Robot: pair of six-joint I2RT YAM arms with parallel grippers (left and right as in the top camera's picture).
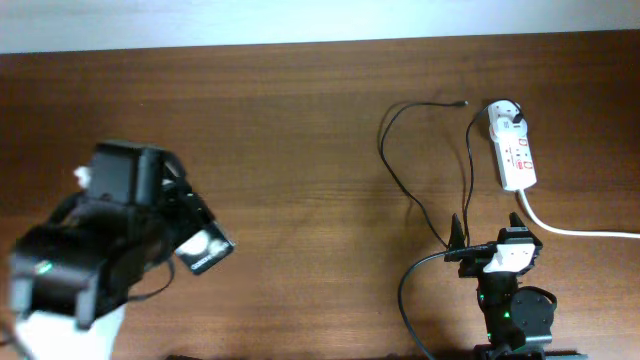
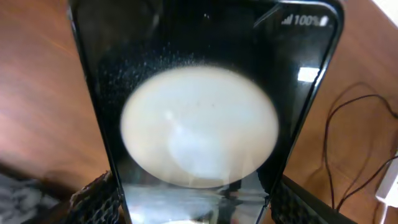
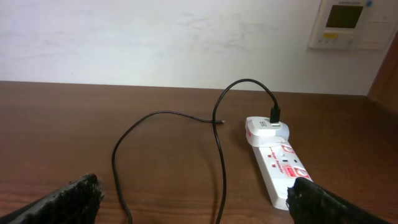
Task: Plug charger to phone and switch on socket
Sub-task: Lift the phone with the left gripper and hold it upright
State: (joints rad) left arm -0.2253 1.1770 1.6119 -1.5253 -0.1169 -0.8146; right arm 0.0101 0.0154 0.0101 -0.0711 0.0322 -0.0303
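The phone [image 1: 207, 251], black with white round blobs on its screen, is held in my left gripper [image 1: 185, 235] at the table's left, lifted off the wood. In the left wrist view the phone [image 2: 199, 118] fills the frame between the fingers [image 2: 196, 208]. The white socket [image 1: 516, 152] lies at the far right, with the white adapter [image 1: 506, 115] plugged into its far end. The charger's thin black cable [image 1: 400, 180] loops across the table, its plug tip [image 1: 462, 103] lying free. My right gripper [image 1: 487, 230] is open and empty, just short of the socket [image 3: 280, 169] and over the cable [image 3: 221, 168].
The thick white cord [image 1: 575, 230] runs from the socket to the right edge. A pale wall with a white control panel [image 3: 345, 23] stands behind the table's far edge. Bare wood [image 1: 300, 150] lies between the two arms.
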